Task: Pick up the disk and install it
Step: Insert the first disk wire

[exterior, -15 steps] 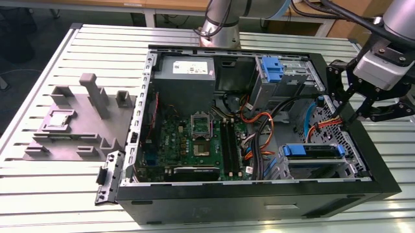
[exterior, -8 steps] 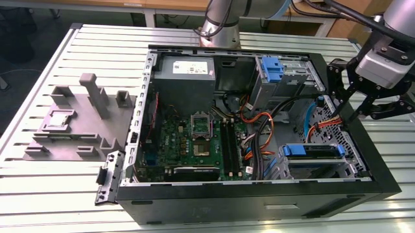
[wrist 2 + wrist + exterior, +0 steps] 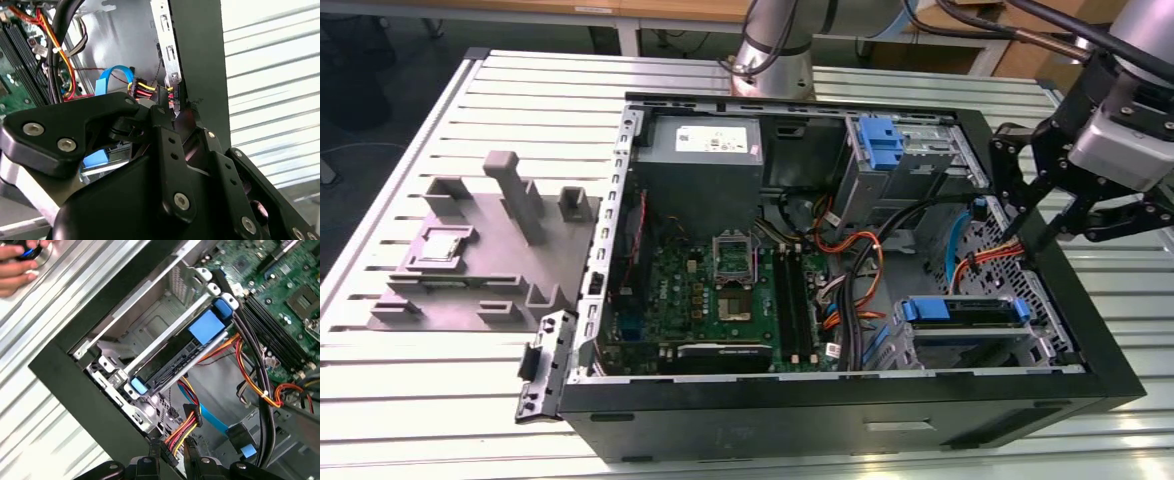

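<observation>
Black two-finger gripper (image 3: 1067, 225) is noted hanging over the wall of the open black computer case (image 3: 854, 410) on the exterior view's right. Its fingers (image 3: 196, 464) are seen apart in the first wrist view, with nothing clamped and coloured wires (image 3: 175, 437) beyond them. The disk (image 3: 963, 312), a silver-grey drive edged by a blue plastic carrier frame, is found seated in the metal drive cage (image 3: 907, 345) near the gripper; label face hidden. The case is set on the slatted metal bench (image 3: 520, 90).

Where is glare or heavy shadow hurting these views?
Second wrist view: slatted table blown out white beside the dark case wall. First wrist view: table glares too, drive cage interior shaded. Exterior view: even light, no hard shadows.
</observation>
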